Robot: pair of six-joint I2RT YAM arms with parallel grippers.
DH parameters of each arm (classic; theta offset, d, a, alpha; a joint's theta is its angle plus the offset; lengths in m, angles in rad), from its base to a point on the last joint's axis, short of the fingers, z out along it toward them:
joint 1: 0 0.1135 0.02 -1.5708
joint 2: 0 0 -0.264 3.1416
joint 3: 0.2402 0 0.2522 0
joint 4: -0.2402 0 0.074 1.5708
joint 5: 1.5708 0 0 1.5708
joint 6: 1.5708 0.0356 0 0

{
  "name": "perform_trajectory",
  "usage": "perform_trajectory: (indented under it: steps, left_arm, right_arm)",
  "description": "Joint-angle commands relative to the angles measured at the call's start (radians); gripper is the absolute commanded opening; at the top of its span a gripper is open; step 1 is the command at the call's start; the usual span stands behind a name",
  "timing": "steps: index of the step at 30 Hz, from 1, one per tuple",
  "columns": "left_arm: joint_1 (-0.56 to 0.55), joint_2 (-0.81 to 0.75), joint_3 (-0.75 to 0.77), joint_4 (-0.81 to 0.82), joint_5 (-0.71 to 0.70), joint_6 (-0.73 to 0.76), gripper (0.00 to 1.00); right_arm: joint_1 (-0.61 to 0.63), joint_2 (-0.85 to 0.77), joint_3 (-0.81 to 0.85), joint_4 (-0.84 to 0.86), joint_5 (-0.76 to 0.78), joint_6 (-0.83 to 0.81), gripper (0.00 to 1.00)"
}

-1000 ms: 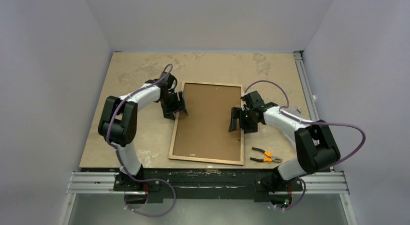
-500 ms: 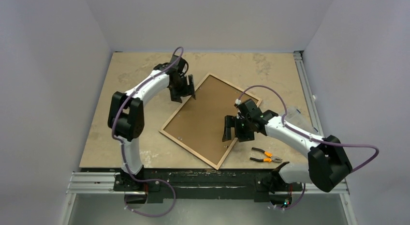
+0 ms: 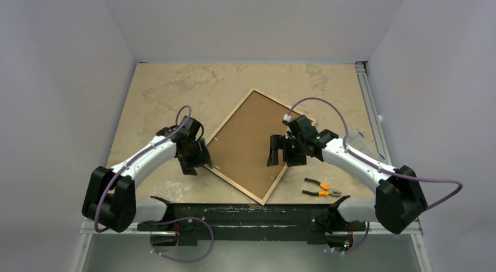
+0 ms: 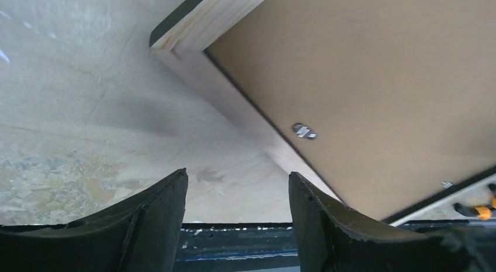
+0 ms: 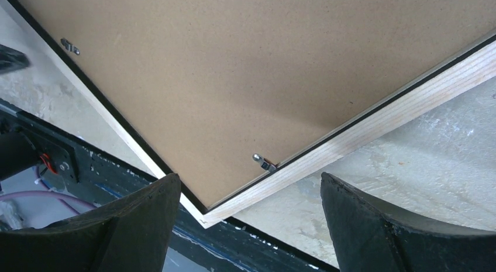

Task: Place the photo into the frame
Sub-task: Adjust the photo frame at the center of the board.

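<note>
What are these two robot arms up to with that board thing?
A large light-wood picture frame lies face down, brown backing board in place. The left tool hovers open over its left corner rail, the right tool open over its near-right rail. Neither grips anything, and no photo is in sight.

Mottled, perhaps stone table; pale walls

A pair of pliers with orange-and-black handles lies flat near the front right corner of the mottled beige table, jaws pointing right. The brown backing board lies flat mid-table, turned cornerwise, its nearest corner a little left of the pliers and not touching them. A metal rail runs along the table's right edge, and plain grey walls close in three sides
</note>
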Motion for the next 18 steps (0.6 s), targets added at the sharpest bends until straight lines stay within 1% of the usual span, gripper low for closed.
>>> perform_trajectory:
  steps: [1, 3, 6, 10, 13, 16, 18]
  left_arm:
    - [-0.005, 0.04, -0.053, 0.134, 0.038, -0.1, 0.61]
    - [-0.004, 0.09, -0.048, 0.166, 0.041, -0.11, 0.61]
    - [0.002, 0.163, -0.028, 0.196, 0.048, -0.117, 0.57]
    - [0.008, 0.203, -0.018, 0.214, 0.023, -0.112, 0.53]
    - [0.025, 0.233, 0.011, 0.192, -0.012, -0.072, 0.43]
    - [0.05, 0.248, 0.051, 0.161, -0.051, -0.017, 0.3]
    - [0.065, 0.257, 0.083, 0.15, -0.072, 0.032, 0.21]
  right_arm:
    - [-0.003, 0.003, 0.046, 0.02, -0.011, -0.009, 0.88]
    - [-0.003, 0.001, 0.053, 0.01, -0.004, -0.01, 0.87]
    - [-0.008, -0.013, 0.061, -0.006, 0.007, -0.011, 0.88]
    - [-0.016, -0.034, 0.068, -0.02, 0.017, -0.011, 0.87]
    - [-0.034, -0.037, 0.065, -0.02, 0.015, -0.017, 0.87]
    - [-0.07, -0.035, 0.059, -0.01, -0.012, -0.03, 0.87]
    - [-0.114, -0.032, 0.053, -0.003, -0.039, -0.047, 0.87]
